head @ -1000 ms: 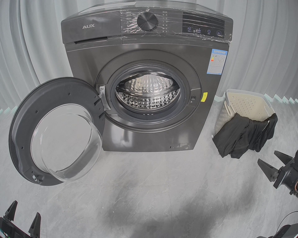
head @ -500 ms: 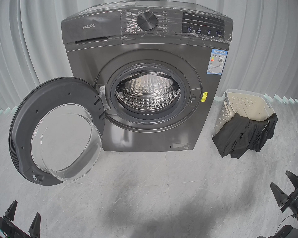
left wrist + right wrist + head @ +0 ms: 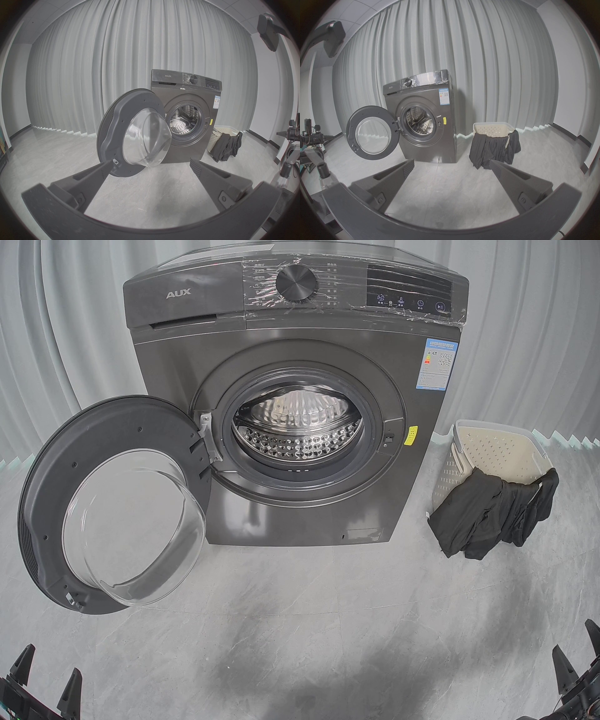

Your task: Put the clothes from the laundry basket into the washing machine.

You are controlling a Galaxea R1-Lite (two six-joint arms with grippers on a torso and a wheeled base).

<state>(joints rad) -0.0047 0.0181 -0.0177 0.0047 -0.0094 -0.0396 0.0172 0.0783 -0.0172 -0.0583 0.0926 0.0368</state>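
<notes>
Right gripper (image 3: 575,640) pulled back and down from black clothes (image 3: 490,512), empty.
Clothes drape over laundry basket (image 3: 465,430) front rim onto floor, beside washing machine (image 3: 287,515), door (image 3: 106,502) wide open. Both grippers low, well apart from clothes, fingers spread, holding nothing; left gripper (image 3: 52,662) below door.

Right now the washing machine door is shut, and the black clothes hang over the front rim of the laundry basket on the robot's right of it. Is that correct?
Not quite. The washing machine door stands wide open, not shut; the head view shows it, with the drum exposed. The rest holds: the black clothes hang over the front rim of the laundry basket on the robot's right of it.
</notes>
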